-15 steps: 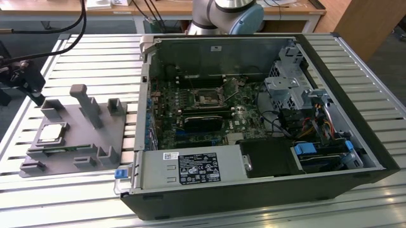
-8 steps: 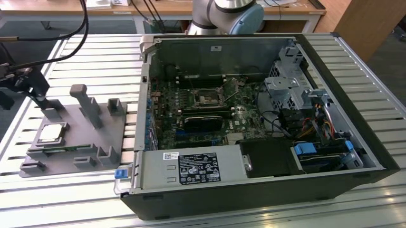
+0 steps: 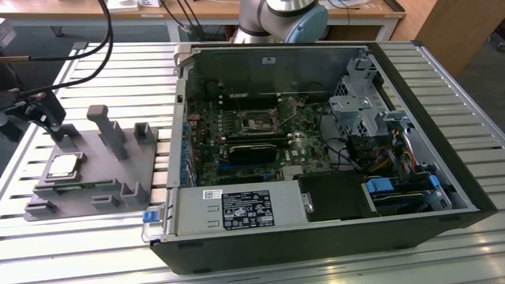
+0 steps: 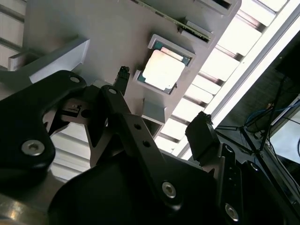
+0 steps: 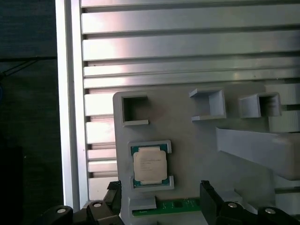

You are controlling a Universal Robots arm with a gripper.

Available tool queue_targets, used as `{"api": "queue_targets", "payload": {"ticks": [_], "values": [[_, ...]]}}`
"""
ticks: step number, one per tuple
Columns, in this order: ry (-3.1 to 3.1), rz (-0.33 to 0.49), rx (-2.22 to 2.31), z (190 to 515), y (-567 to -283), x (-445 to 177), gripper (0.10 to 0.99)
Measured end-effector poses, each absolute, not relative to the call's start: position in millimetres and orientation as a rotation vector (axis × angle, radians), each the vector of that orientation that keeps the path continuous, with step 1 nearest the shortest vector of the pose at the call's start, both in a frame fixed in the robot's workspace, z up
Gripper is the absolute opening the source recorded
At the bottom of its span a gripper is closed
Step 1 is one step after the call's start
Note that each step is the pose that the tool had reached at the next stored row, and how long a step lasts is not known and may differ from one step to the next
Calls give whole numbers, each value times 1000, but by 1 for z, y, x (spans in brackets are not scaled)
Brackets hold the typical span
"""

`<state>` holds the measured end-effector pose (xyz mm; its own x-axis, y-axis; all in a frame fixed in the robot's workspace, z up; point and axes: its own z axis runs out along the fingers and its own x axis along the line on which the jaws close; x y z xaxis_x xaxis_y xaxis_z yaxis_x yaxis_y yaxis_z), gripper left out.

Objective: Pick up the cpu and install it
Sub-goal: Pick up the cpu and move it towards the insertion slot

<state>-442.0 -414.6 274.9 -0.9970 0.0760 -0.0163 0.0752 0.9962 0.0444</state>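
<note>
Note that the pincer (image 5: pixel 160 191) is open: its two black fingers (image 5: pixel 209 197) stand apart with nothing between them. The cpu (image 5: pixel 150 164) lies flat, metal top up, in a shallow pocket of the grey fixture (image 5: pixel 187 140), lower than the pincer, in line with the gap between its fingers and clear of both. A green memory stick (image 5: pixel 180 204) lies just beside the cpu. In the exterior view, the open computer case (image 3: pixel 316 254) stands on the slatted bench (image 3: pixel 118 77), well apart from the pincer.
</note>
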Motion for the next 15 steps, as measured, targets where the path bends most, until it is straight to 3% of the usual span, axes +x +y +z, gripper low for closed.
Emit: {"api": "queue_targets", "payload": {"ticks": [8, 11, 15], "values": [[3121, 68, 118, 260, -415, -442, 773], [3121, 68, 118, 255, -415, -442, 890], [3121, 68, 118, 248, -415, -442, 890]]}}
